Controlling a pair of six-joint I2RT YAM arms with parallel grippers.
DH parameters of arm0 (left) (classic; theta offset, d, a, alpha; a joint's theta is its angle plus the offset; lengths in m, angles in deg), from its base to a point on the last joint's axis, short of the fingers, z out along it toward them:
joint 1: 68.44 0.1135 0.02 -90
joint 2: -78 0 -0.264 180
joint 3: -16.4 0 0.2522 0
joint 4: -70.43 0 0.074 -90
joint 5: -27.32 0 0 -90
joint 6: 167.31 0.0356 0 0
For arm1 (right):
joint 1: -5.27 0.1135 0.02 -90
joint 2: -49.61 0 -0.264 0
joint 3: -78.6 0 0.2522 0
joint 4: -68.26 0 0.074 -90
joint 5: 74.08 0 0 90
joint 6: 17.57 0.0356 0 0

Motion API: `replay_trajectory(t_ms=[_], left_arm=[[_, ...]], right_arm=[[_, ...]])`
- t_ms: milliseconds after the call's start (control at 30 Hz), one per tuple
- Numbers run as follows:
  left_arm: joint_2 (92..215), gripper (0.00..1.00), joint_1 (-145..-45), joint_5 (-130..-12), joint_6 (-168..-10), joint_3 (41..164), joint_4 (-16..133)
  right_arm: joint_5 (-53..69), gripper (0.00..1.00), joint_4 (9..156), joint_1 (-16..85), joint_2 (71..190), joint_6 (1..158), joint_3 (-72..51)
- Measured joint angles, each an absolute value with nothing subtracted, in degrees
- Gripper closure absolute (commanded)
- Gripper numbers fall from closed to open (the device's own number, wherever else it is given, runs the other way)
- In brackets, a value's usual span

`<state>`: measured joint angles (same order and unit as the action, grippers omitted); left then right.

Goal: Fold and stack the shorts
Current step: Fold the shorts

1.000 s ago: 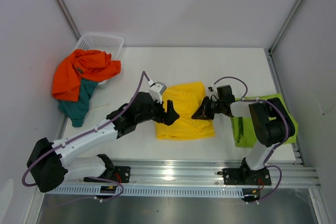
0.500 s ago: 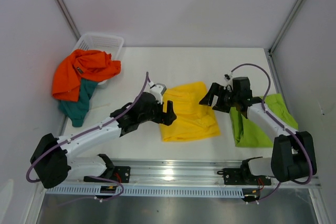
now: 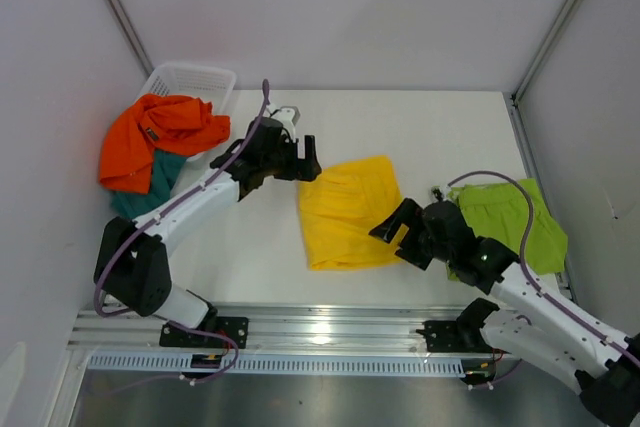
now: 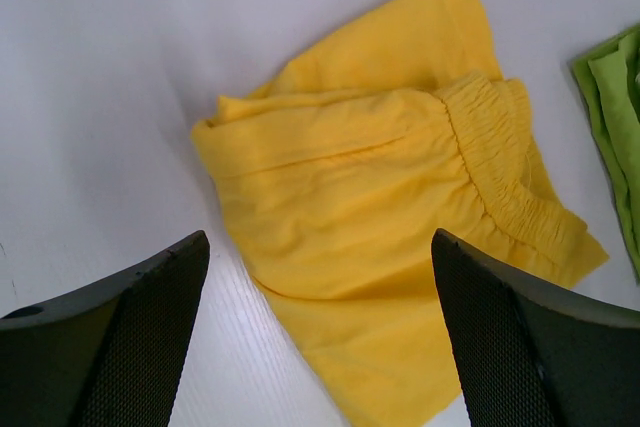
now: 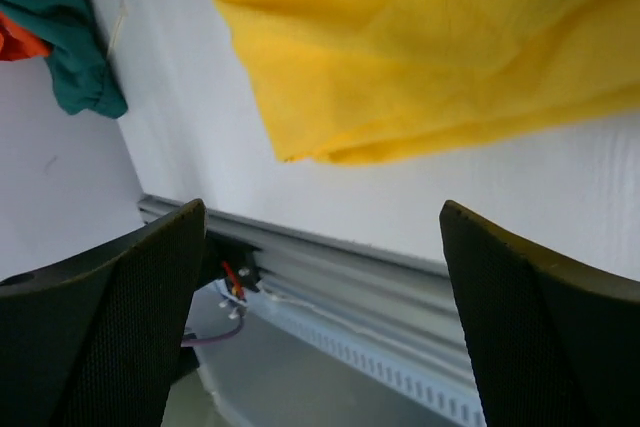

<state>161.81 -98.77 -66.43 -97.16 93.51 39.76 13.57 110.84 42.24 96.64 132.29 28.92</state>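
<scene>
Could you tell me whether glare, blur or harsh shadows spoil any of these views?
Top external: soft even light, only faint shadows, one glare patch on the metal rail. Left wrist: yellow shorts crisp, waistband gathers legible; near fingers dark and soft. Right wrist: the yellow shorts look slightly blurred, the teal shorts too.

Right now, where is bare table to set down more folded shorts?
Free: the far strip from the white mesh basket rightward, beyond the folded yellow shorts. Crowded: orange shorts over teal shorts at left; right gripper by lime green shorts.
</scene>
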Motion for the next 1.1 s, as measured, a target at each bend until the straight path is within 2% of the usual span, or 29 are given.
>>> replay_trajectory(t_ms=[100,233,333,600,1000,1100], left_arm=[[163.78,0.07,-96.67,-68.07,-96.18,95.96,39.79],[167.80,0.07,-96.12,-70.67,-94.78,99.52,40.31],[171.47,0.07,-95.99,-72.35,-93.73,101.45,41.62],[174.42,0.07,-94.64,-75.37,-92.70,100.20,45.19],[174.23,0.07,-93.21,-77.53,-92.22,98.39,48.46],[173.77,0.07,-93.04,-77.91,-92.22,98.39,48.46]], right_arm=[[21.20,0.01,113.18,52.56,95.09,145.01,30.58],[28.72,0.01,114.51,62.85,102.17,159.85,31.17],[32.15,0.00,112.17,66.74,106.93,167.63,32.37],[40.04,0.01,105.05,68.53,110.39,179.78,34.82],[42.97,0.01,99.28,68.21,118.01,185.20,36.06],[43.82,0.07,97.62,68.14,119.13,185.42,36.81]])
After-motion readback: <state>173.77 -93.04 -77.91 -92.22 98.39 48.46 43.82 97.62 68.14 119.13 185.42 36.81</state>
